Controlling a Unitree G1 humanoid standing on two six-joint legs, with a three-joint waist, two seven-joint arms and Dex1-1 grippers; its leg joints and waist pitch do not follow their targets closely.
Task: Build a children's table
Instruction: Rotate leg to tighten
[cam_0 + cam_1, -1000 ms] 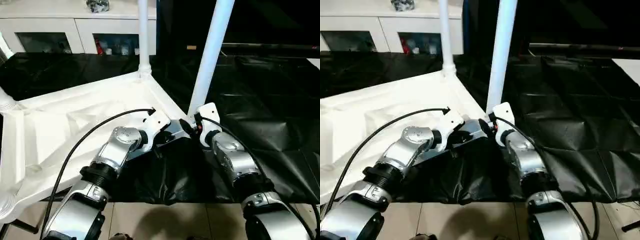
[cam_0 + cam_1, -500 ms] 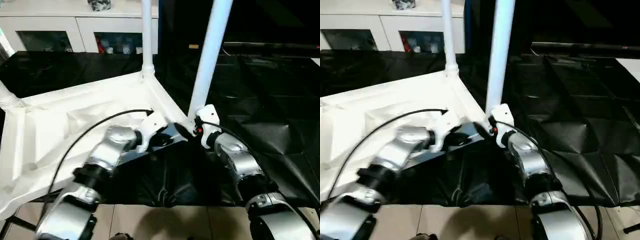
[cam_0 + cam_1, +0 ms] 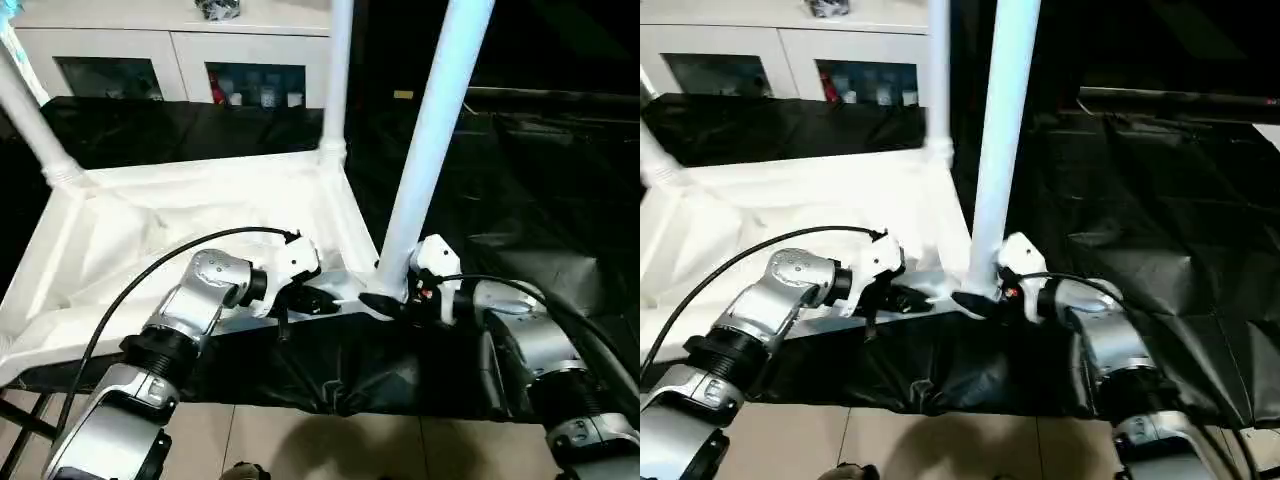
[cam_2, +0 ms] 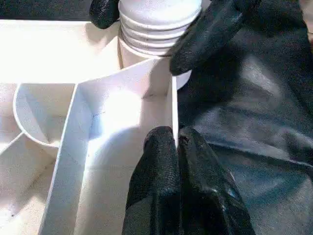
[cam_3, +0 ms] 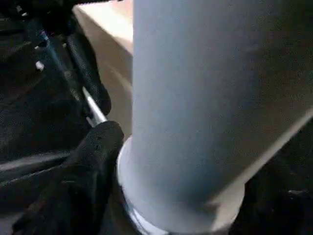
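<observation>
The white tabletop point(image 3: 150, 230) lies underside up on the black-covered work table point(image 3: 540, 200). Two legs stand in its far corners, one at the left point(image 3: 35, 125) and one at the right point(image 3: 335, 80). A third white leg point(image 3: 430, 160) rises, leaning slightly, from the near right corner socket. My right gripper point(image 3: 385, 302) is closing around that leg's lower end point(image 4: 159, 24), a black finger point(image 5: 93, 161) on each side. My left gripper point(image 3: 318, 298) is shut on the tabletop's thin rim point(image 4: 172, 103) just beside that corner.
A white cabinet point(image 3: 130, 60) with glass doors stands behind the work table. The work table's front edge point(image 3: 330, 405) runs just under my forearms, with tiled floor point(image 3: 300, 445) below. A black cable point(image 3: 130, 290) arcs over my left arm.
The view has shifted. The tabletop has swung round and its near right corner, with the leg, sits closer to the work table's front edge. My left gripper keeps its hold.
</observation>
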